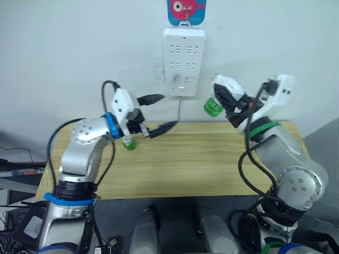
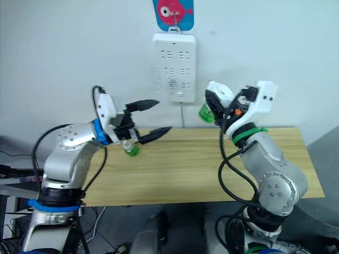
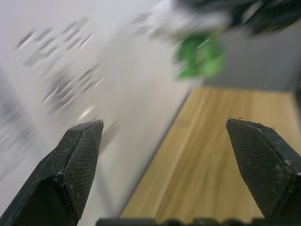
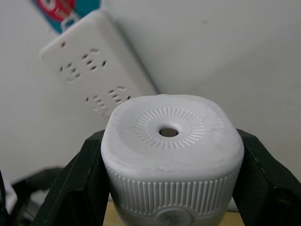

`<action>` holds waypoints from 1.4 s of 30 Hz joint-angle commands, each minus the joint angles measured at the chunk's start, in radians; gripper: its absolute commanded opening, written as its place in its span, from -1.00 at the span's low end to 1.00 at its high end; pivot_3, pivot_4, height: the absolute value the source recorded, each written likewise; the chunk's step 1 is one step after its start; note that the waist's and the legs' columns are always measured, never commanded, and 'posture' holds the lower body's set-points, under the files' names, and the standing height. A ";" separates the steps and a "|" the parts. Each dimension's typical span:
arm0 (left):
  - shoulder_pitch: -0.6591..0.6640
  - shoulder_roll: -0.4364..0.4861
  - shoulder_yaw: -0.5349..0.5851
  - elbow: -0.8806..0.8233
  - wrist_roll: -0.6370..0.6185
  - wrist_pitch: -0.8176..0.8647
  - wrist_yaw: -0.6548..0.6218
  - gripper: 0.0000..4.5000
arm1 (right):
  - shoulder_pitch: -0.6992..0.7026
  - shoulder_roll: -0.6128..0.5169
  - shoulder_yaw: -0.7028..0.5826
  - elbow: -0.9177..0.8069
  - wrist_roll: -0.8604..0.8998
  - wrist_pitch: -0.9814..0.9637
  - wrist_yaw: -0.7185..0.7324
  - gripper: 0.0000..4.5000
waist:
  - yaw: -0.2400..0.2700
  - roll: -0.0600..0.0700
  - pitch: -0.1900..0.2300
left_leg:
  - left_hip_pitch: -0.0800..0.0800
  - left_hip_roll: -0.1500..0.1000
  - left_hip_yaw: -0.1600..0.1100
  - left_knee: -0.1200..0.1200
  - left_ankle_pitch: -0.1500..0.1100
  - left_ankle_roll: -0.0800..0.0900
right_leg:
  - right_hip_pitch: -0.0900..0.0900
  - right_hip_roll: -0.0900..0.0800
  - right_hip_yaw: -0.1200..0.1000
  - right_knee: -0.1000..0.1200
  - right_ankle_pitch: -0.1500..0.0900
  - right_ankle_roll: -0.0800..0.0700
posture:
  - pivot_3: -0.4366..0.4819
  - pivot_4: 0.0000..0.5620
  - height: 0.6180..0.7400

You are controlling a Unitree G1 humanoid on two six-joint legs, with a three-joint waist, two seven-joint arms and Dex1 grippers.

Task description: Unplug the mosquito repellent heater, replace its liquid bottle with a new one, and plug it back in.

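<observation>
My right gripper [image 1: 229, 105] is shut on the white mosquito repellent heater [image 4: 169, 155], holding it in the air to the right of the wall power strip [image 1: 184, 62]. The heater's prongs are hidden. A green liquid bottle [image 1: 213, 107] hangs from the heater's lower end, also seen as a green blur [image 3: 200, 54] in the left wrist view. Another small green bottle [image 1: 129, 143] stands on the table [image 1: 212, 169] at the left; I cannot tell whether it has a cap. My left gripper [image 1: 169, 111] is open just right of and above that bottle, fingers pointing towards the heater.
The power strip hangs on the wall from a pink and blue hook [image 1: 186, 10], and its cord runs down behind the table. A black cable loops off each arm. The wooden table ends close in front of me.
</observation>
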 commanded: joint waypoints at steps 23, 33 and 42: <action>-0.066 -0.203 -0.085 -0.005 -0.093 0.076 0.105 1.00 | 0.196 -0.173 0.265 -0.065 0.811 -0.624 -0.553 0.32 | -0.054 0.000 0.000 | 0.000 -0.001 0.000 0.000 0.000 0.000 | 0.001 0.005 0.001 -0.004 -0.003 0.005 | -0.46 -0.05 1.00; -0.087 -0.218 -0.069 0.017 -0.092 0.031 0.111 1.00 | 0.217 -0.245 0.333 -0.063 0.819 -0.707 -0.539 0.32 | -0.053 0.000 0.000 | 0.000 -0.001 0.000 0.000 0.000 0.000 | 0.001 0.005 0.002 -0.004 -0.003 0.005 | -0.45 -0.06 1.00; -0.084 -0.205 -0.091 0.013 -0.090 0.048 0.092 0.04 | 0.248 -0.284 0.361 -0.065 0.826 -0.742 -0.507 0.32 | -0.053 0.000 0.000 | 0.000 -0.001 0.000 0.000 0.000 0.000 | 0.001 0.005 0.002 -0.004 -0.003 0.005 | -0.46 -0.05 1.00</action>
